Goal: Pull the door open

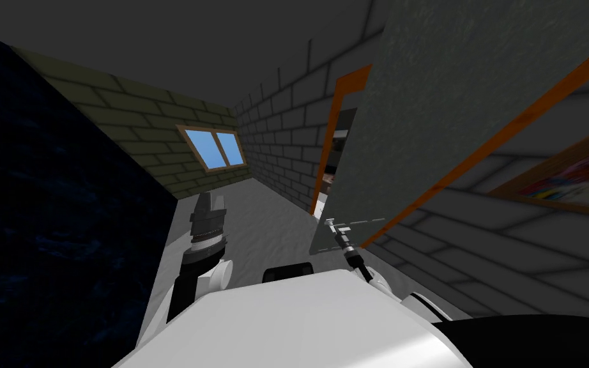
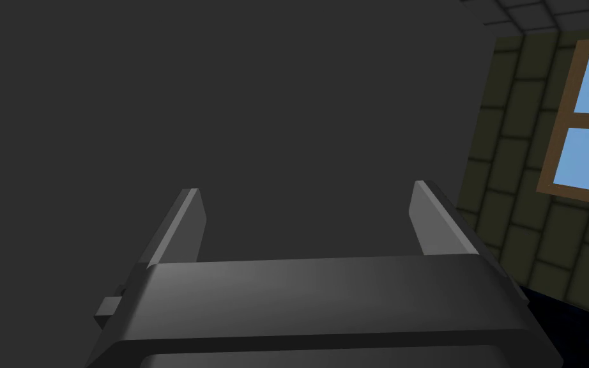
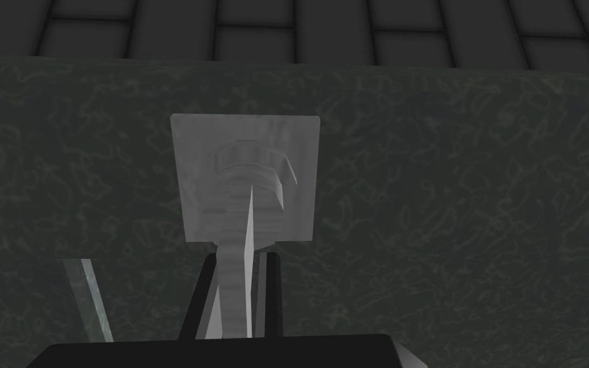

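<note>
In a dim brick-walled room, the dark grey-green door [image 1: 414, 96] stands ajar to my right front, its free edge swung clear of the orange door frame [image 1: 325, 142] with a narrow gap showing between them. On the door's face sits a light grey handle plate [image 3: 188, 191], and from it the lever handle [image 3: 239, 211] runs with its long axis straight back toward my right gripper [image 3: 236, 300]. That gripper is closed narrowly on the lever, its fingers pressing either side. The door lies directly ahead of that gripper, so I judge the coming pull should draw back toward my chest, following the door's swing. My left gripper [image 2: 305, 189] is raised well apart on the other side, fingers spread wide and holding nothing; the right arm is the one at the door.
</note>
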Available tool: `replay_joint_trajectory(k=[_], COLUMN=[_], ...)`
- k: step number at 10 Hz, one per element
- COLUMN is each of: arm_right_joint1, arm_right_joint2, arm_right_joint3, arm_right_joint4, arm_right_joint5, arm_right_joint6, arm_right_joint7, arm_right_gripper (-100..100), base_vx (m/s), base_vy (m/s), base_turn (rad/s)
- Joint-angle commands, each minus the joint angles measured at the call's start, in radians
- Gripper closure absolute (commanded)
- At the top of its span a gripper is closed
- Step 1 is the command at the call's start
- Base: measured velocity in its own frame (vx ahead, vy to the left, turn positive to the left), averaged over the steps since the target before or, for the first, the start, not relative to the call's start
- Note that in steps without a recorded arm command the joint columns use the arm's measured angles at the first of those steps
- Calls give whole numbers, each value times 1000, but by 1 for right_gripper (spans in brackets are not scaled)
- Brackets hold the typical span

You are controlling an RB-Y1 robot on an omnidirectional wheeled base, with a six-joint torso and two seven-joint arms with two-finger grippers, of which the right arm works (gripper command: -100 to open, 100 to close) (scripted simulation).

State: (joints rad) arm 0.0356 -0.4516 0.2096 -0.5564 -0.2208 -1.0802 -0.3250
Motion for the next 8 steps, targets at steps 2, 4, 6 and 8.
replay_joint_trajectory(k=[2,4,6,8], arm_right_joint1=[-23,-38,-51,-63], arm_right_joint2=[18,25,32,38], arm_right_joint3=[15,21,26,31], arm_right_joint4=[-10,-21,-31,-40], arm_right_joint5=[-15,-28,-39,-50], arm_right_joint6=[37,65,87,109], arm_right_joint7=[22,37,50,62], arm_right_gripper=[100,100,100,100], base_vx=[-191,-189,-151,-140], base_vy=[-93,-93,-73,-110], base_turn=[125,129,89,95])
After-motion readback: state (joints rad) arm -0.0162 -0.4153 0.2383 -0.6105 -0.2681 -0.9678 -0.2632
